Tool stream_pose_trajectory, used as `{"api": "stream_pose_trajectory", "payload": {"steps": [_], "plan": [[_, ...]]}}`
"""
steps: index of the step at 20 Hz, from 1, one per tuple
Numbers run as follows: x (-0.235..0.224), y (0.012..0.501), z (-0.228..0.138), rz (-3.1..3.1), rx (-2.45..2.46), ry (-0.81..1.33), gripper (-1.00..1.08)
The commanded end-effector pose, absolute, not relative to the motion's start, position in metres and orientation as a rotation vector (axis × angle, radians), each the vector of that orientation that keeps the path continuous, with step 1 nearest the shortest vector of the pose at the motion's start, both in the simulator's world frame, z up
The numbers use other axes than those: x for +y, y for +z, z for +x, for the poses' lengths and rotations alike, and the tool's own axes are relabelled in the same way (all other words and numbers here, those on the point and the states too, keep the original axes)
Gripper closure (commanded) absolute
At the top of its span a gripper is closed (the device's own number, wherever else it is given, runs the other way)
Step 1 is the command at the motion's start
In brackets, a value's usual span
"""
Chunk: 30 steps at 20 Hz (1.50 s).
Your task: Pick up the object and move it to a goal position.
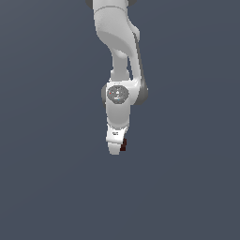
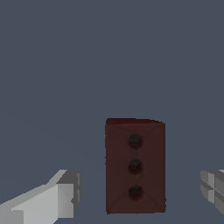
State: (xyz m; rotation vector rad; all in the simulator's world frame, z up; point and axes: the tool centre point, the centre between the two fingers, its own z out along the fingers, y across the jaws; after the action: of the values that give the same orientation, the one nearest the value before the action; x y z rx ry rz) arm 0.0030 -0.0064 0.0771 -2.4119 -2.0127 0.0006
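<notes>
The object (image 2: 135,166) is a small dark reddish-brown brick with three dark spots in a row on the face toward the wrist camera. It lies between the two fingers of my gripper (image 2: 140,187), with a gap on each side, so the gripper is open around it and touches it on neither side. One light grey finger (image 2: 65,197) and the other finger (image 2: 213,190) show at the sides. In the exterior view only a thin dark red sliver of the object (image 1: 123,145) shows beside the white gripper (image 1: 117,147). The goal position is out of view.
The white arm (image 1: 117,42) comes down from the top of the exterior view. A plain dark blue-grey surface (image 1: 47,187) fills the rest of both views.
</notes>
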Motion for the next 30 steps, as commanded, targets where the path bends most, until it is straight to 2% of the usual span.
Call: {"api": "stream_pose_trajectory", "payload": {"steps": [1, 16, 17, 30], "plan": [[-0.006, 0.076, 0.003, -2.412, -2.013, 0.001, -0.92], [-0.006, 0.027, 0.003, -2.407, -2.019, 0.000, -0.92], [-0.006, 0.027, 0.003, -2.407, -2.019, 0.000, 1.08], [-0.003, 0.029, 0.002, -2.407, -2.019, 0.000, 1.08]]}}
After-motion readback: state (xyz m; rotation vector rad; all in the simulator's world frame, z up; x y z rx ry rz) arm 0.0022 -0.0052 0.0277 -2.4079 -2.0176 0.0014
